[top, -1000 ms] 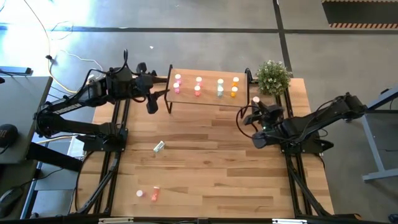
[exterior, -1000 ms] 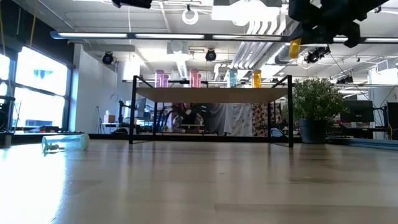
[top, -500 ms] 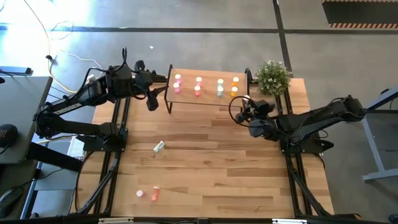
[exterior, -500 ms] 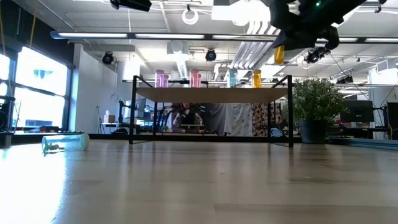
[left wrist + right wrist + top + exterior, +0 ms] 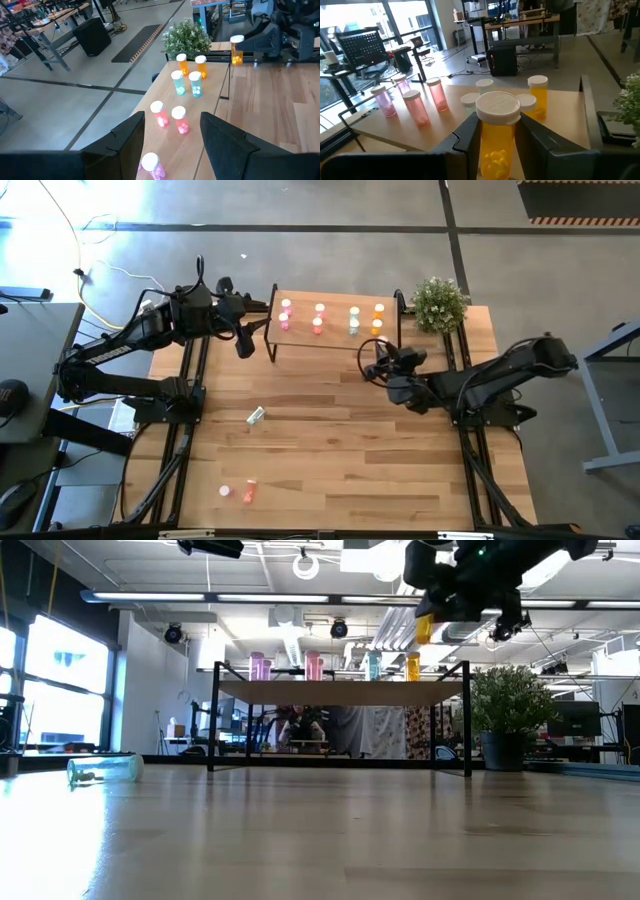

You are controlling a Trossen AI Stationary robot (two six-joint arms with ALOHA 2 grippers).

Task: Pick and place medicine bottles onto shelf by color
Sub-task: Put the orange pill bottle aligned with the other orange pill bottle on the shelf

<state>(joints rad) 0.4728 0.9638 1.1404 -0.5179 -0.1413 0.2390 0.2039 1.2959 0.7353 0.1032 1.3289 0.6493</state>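
Looking down from the high view, the right gripper (image 5: 378, 366) hangs just off the near right corner of the shelf (image 5: 335, 340), which already carries pairs of bottles sorted pink at the left through orange at the right. The left gripper (image 5: 243, 332) waits beside the shelf's left end, jaws apart and empty. Three bottles lie on the tabletop (image 5: 340, 450): a pale green one (image 5: 256, 415) mid-left and two pink ones (image 5: 238, 491) at the near edge.

In the low view, the right gripper is above shelf height, clenched on an orange bottle (image 5: 424, 628), with the orange pair (image 5: 413, 666) standing below and beyond it.

The left wrist view shows the held bottle upright and apart from the shelf's right end, with bare board on the near side of the orange pair.

The right wrist view shows the fingers (image 5: 467, 134) pinching the orange bottle below its white cap, the shelf rows ahead.

The step in hand looks like carrying to place; next it must go forward and lower beside the orange pair, clearing the plant (image 5: 440, 302) and the corner post.
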